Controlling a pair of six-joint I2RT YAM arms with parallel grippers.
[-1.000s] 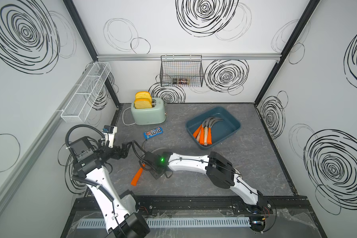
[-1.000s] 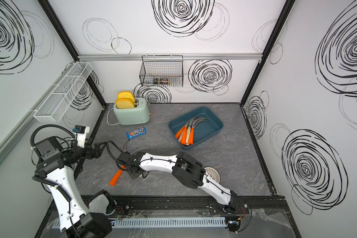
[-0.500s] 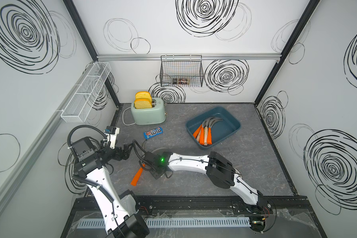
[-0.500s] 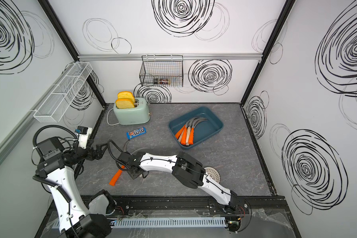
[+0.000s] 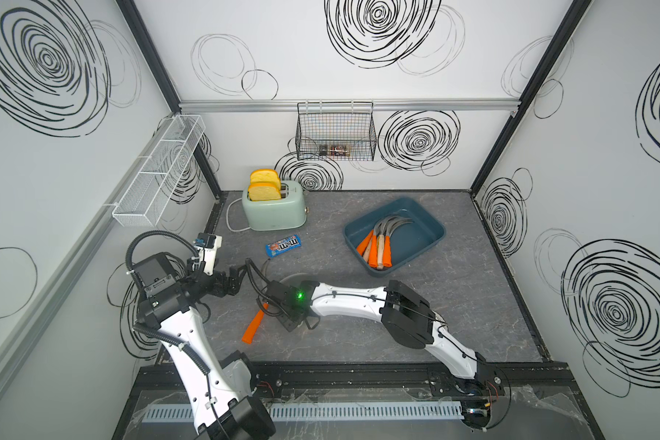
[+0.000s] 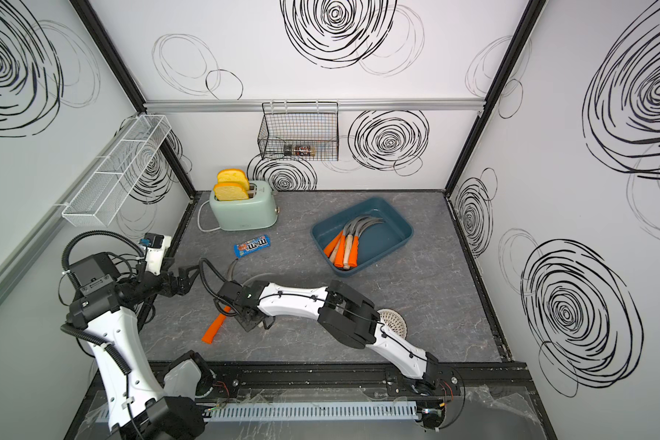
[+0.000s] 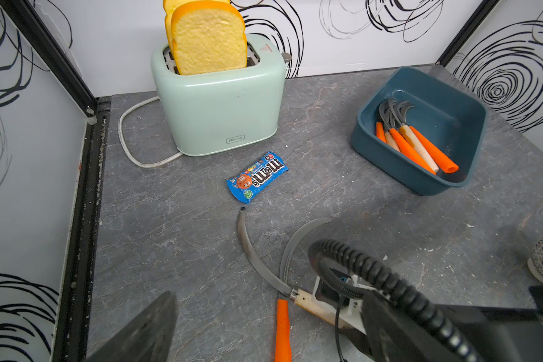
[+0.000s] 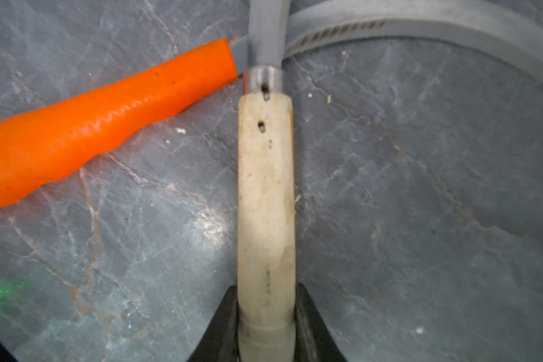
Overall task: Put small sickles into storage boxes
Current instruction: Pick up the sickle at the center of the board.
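My right gripper [image 8: 265, 301] is shut on the end of the pale wooden handle of a small sickle [image 8: 265, 203], low over the table at front left [image 5: 288, 324]. Its grey blade [image 7: 251, 250] curves toward the candy packet. A second small sickle with an orange handle [image 5: 254, 325] [image 8: 91, 125] lies beside it, and their blades cross at the handle ends. The teal storage box [image 5: 431, 224] [image 7: 445, 116] stands at the back right and holds several small sickles [image 5: 378, 244]. My left gripper [image 5: 233, 280] hangs open just left of the two sickles, with nothing between its fingers [image 7: 145, 329].
A mint toaster [image 5: 275, 209] with bread stands at the back left, with an M&M's packet [image 5: 284, 245] in front of it. A black wire basket [image 5: 336, 131] and a white mesh shelf [image 5: 157, 171] hang on the walls. A patterned bowl [image 6: 393, 320] sits partly under my right arm.
My left gripper has drifted slightly to the right, still open. The right arm and both sickles on the table stay where they were.
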